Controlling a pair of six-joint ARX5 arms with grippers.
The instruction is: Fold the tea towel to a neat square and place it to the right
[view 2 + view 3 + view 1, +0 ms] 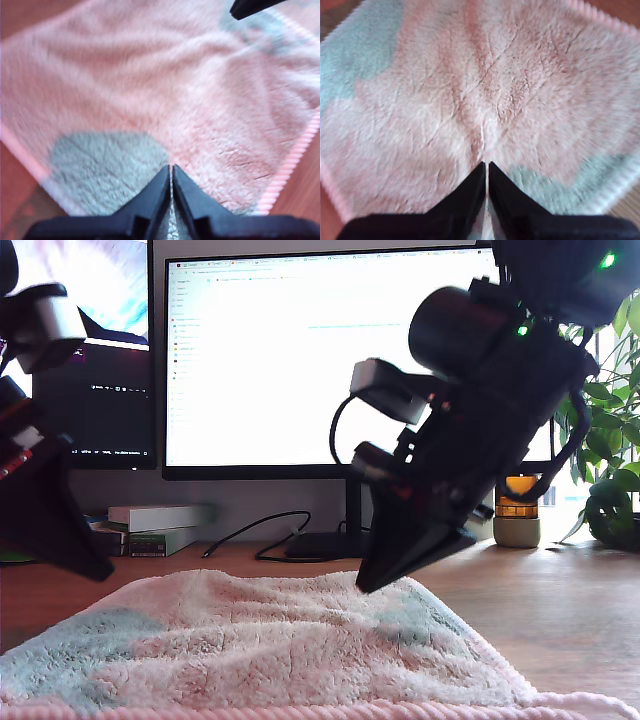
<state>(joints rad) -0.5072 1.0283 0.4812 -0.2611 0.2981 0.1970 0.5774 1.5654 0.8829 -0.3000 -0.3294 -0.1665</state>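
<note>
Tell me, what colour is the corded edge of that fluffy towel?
Light pink; the tea towel's twisted hem shows best in the first wrist view.

tea towel (290, 640) cropped by exterior view's lower edge, blurred in both wrist views, monitor text (260, 360) unreadable

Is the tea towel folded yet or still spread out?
Spread flat, unfolded: the tea towel shows one open layer with its hem along the edges; both grippers hover above it.

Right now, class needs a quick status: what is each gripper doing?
My first gripper: jaws shut, hovering above the tea towel.
My second gripper: jaws shut, also hovering above the tea towel.
</note>
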